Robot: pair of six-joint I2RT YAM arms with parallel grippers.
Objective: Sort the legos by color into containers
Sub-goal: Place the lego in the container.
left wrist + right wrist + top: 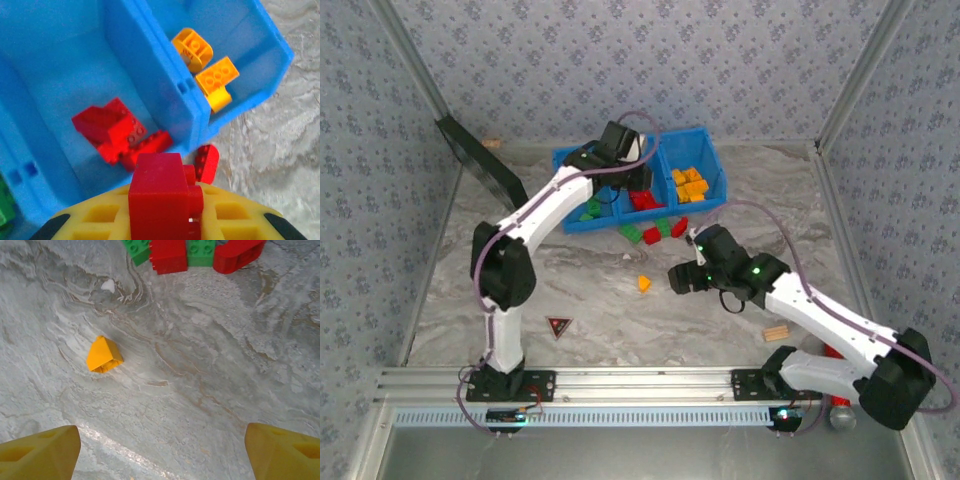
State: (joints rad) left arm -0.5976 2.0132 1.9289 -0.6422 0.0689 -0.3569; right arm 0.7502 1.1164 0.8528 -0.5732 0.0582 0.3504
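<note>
The left tool (165,210) is clamped on a red brick (161,187), which sits squarely between its yellow fingers (100,217). It hangs over the blue bin (712,150), above the middle compartment (60,80). Below and ahead of this tool, a small heap of red bricks (117,132) lies on that compartment's floor. To its right, past the dividing wall, the end compartment (250,55) holds orange-yellow bricks (216,80). A green brick (4,210) peeks in from the compartment to the tool's left. Just outside the bin's near wall, close under the tool's right side, a curved red brick (206,162) rests on the bench (280,150).

The right tool (678,277) is well above the bench, its two yellow fingers (40,452) spread wide with nothing between them. An orange wedge brick (103,355) lies on the marbled surface ahead of this tool and to its left, apart from both fingers. Farther ahead, a row of loose bricks lies on the bench: green (136,247), red (168,255), green (201,251) and a curved red one (239,251), touching side by side.
</note>
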